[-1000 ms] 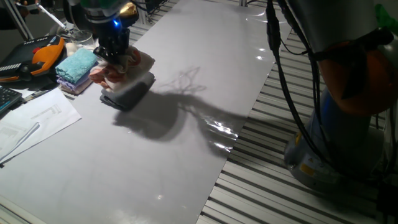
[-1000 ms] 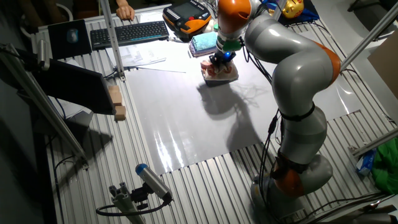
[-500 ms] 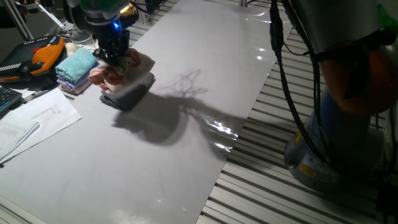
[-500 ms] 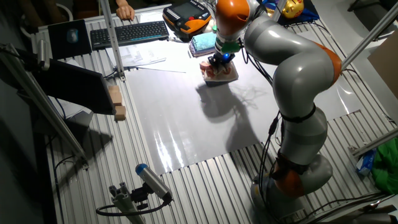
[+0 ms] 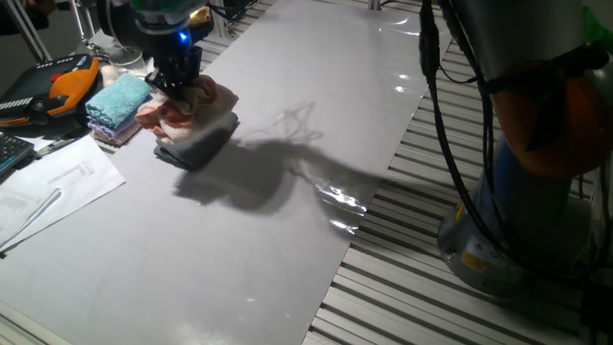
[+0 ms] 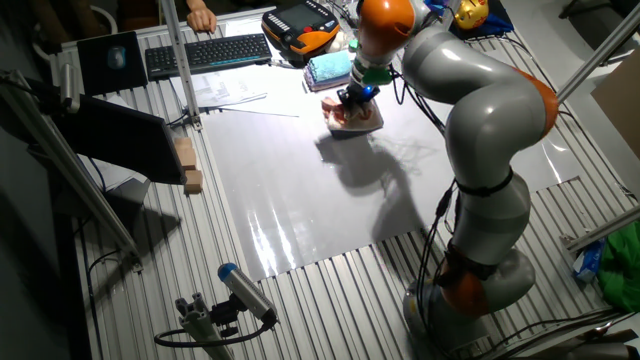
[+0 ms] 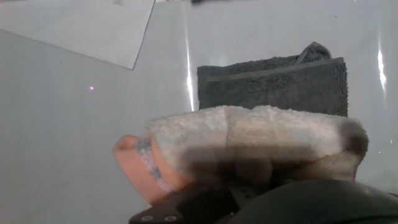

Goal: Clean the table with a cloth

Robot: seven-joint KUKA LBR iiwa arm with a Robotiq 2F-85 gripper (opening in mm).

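Pinching the pink terry cloth [image 5: 187,105] between its fingers above the folded dark grey cloth [image 5: 196,144] near the table's [image 5: 316,115] far corner, the gripper [image 5: 175,84] risks dragging that grey cloth along if it sweeps low.

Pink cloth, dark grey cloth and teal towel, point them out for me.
pink cloth [image 5: 196,103]: one fixed view, its bunched top.
dark grey cloth [image 7: 273,87]: hand view, its flat middle.
teal towel [image 5: 117,99]: one fixed view, its top face.

Robotics lab, slatted metal floor grating [image 6: 330,300], aluminium frame posts [image 6: 80,190], keyboard [image 6: 207,52], teach pendant [image 6: 300,22]
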